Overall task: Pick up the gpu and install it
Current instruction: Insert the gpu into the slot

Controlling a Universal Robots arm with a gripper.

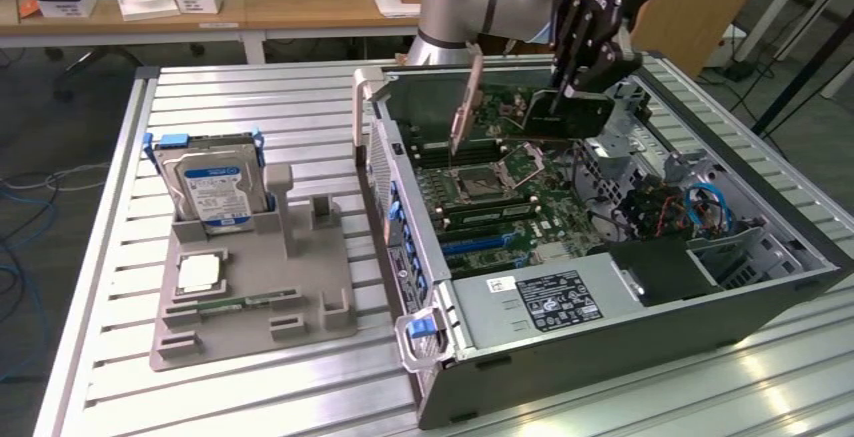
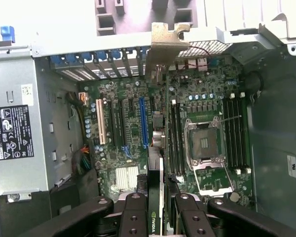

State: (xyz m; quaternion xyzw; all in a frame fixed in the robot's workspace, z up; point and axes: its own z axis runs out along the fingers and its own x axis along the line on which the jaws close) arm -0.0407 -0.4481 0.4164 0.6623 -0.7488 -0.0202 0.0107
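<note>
The gpu (image 1: 566,117) hangs edge-down above the motherboard inside the open computer case (image 1: 641,342), with its black cooler block facing the exterior view's right. Its silver end bracket (image 1: 467,107) points toward the case's rear wall. My gripper (image 1: 577,85) is shut on the card's upper edge. In the wrist view the gpu (image 2: 157,173) is seen edge-on between my black fingers (image 2: 133,217), and its bracket (image 2: 164,42) reaches the row of rear slot openings. The card floats above the board, close beside the blue expansion slot (image 2: 144,122).
A grey fixture (image 1: 254,297) on the slatted table holds an upright hard drive (image 1: 214,187) and a memory stick (image 1: 247,302). Inside the case are the power supply (image 1: 547,302), the open CPU socket (image 2: 204,143), memory slots and cables (image 1: 694,207).
</note>
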